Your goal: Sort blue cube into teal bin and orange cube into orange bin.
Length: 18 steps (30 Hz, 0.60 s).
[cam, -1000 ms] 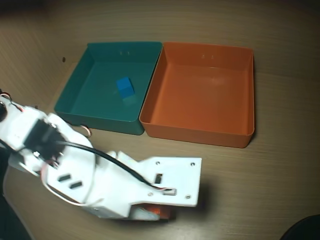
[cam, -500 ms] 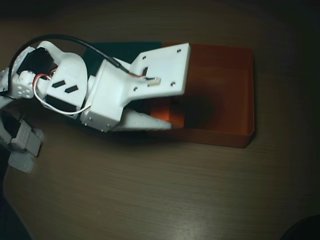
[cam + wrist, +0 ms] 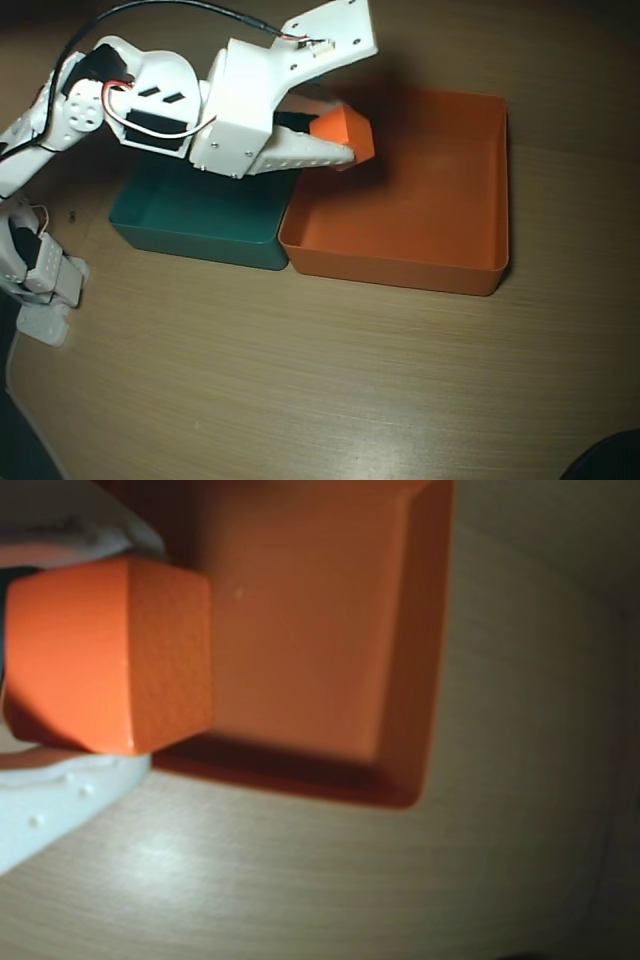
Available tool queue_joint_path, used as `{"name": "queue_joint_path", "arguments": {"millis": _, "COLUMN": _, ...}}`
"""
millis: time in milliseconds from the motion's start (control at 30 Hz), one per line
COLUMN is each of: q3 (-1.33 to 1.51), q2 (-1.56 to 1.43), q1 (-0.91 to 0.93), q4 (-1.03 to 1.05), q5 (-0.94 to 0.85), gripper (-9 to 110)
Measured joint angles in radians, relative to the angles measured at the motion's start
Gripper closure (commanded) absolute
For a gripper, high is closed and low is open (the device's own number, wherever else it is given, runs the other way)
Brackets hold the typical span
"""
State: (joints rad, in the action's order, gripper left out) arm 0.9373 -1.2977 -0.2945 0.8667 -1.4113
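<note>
Gripper clamped on orange cube, held raised above far-left part of orange bin in overhead view, presumably for release inside. Floor of bin directly beyond cube in wrist view. Teal bin adjoining at left; blue cube not visible, likely hidden under arm.

We see a light wood-grain worktop filling the overhead view, its grain running roughly left to right. The light falls unevenly: the middle of the surface is brightest, while the upper edge and the corners darken. In the wrist view we find the same pale worktop with a soft bright patch at lower left.
</note>
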Motion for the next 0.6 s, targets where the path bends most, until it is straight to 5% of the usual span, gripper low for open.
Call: {"name": "queue_joint_path", "arguments": {"millis": 600, "q3": -0.483, "q2": 0.603, "q1": -0.064, "q4": 0.000, "q5": 0.000, "gripper": 107}}
